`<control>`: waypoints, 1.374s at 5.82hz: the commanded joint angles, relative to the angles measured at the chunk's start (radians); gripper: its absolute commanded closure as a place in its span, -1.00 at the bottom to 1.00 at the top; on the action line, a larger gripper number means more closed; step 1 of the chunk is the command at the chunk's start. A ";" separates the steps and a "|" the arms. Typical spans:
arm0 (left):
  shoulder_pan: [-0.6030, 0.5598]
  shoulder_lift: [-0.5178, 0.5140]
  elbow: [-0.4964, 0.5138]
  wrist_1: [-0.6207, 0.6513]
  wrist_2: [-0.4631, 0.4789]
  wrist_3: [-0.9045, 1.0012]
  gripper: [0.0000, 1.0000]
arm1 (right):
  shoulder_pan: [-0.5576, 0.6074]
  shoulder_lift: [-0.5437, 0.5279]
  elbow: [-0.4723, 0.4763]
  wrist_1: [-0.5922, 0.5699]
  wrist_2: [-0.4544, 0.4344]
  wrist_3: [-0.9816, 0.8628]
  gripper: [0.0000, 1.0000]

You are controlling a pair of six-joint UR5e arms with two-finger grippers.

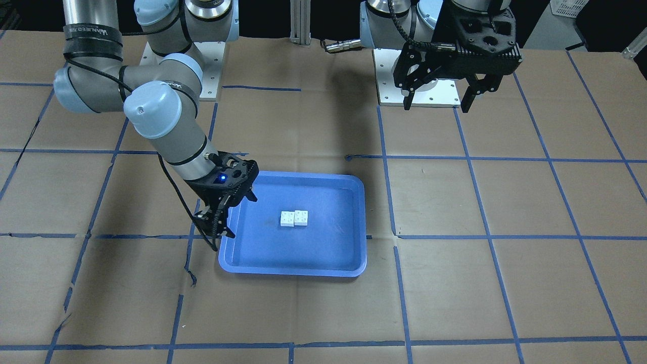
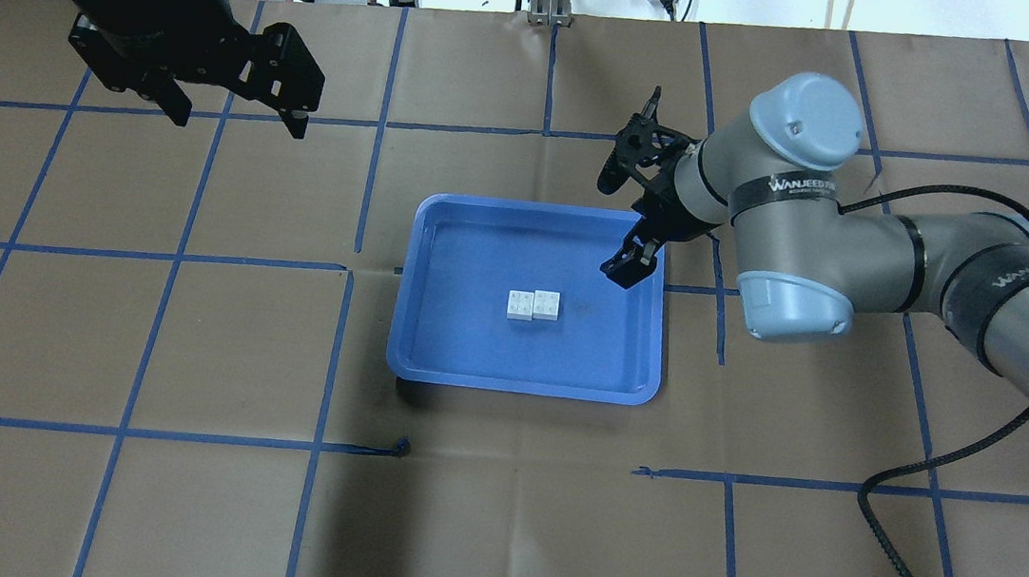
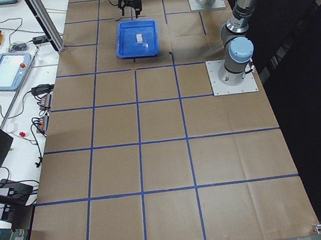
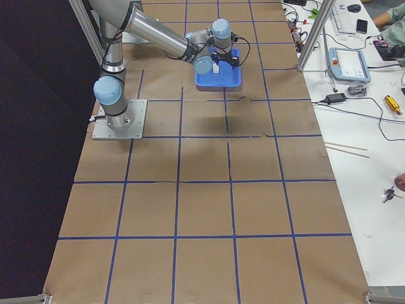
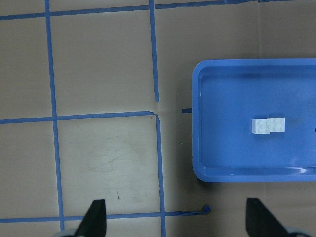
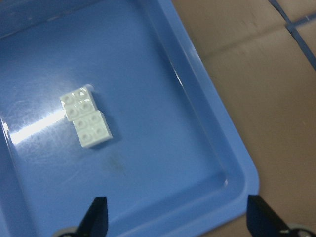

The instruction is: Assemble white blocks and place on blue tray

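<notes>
Though offset, white blocks [image 2: 534, 305] along tray [image 2: 449, 234]

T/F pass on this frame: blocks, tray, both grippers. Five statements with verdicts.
1. The white blocks lie inside the blue tray. True.
2. The right gripper is shut on a block. False: it is open and empty, at the tray's edge.
3. The left gripper hangs over the tray. False: it is over the table, apart from the tray.
4. The two blocks touch each other. True.
5. The left gripper is open. True.
</notes>
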 commanded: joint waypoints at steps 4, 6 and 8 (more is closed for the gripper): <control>0.001 -0.002 0.000 0.000 -0.003 0.009 -0.98 | -0.105 -0.136 -0.251 0.524 -0.285 0.810 -1.00; 0.000 -0.002 0.000 0.000 -0.003 0.009 -0.98 | -0.093 -0.158 -0.379 0.721 -0.305 1.053 -1.00; 0.001 -0.002 0.000 0.000 -0.004 0.009 -0.98 | -0.064 -0.187 -0.431 0.795 -0.243 1.077 -1.00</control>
